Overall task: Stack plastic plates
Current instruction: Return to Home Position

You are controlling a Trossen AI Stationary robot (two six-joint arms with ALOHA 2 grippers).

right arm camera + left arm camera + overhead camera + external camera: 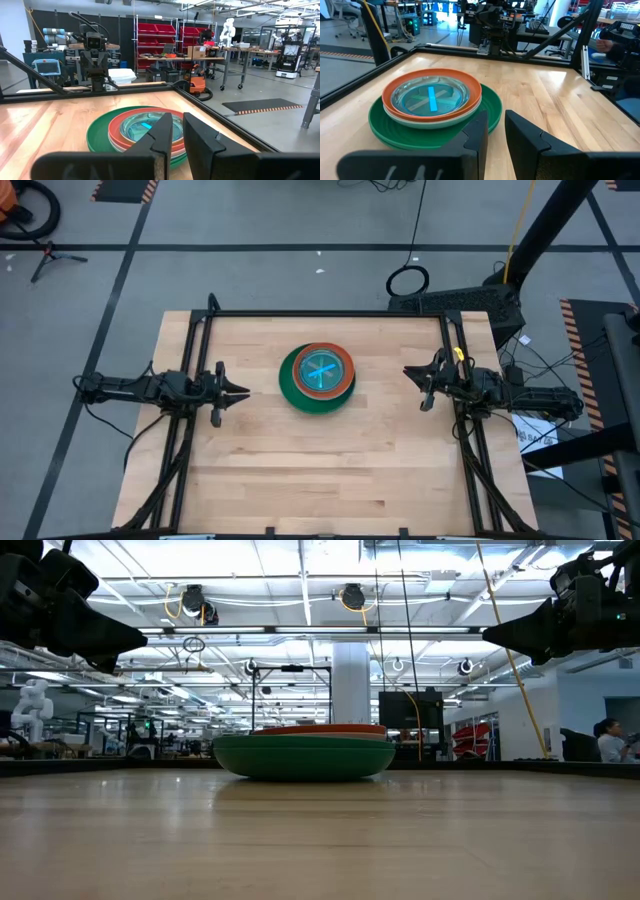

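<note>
The left pincer (pixel 241 392) and right pincer (pixel 412 376) hover slightly parted, empty, flanking the stack of plates (pixel 318 378) on the table (pixel 300 480).

Large round dark green plastic plate (pixel 291 393), medium round orange-red plastic plate (pixel 318 348) showing plain; small translucent blue plastic plate (pixel 312 381) displaying bright cyan cross; pale wooden table (pixel 300 470) showing plank grain.

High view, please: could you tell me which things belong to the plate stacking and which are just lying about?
Job: green plate, orange-red plate, blue plate, stacked; left gripper, right gripper, both empty.
Lying about: black cable loop, yellow cable, beyond the table.
</note>
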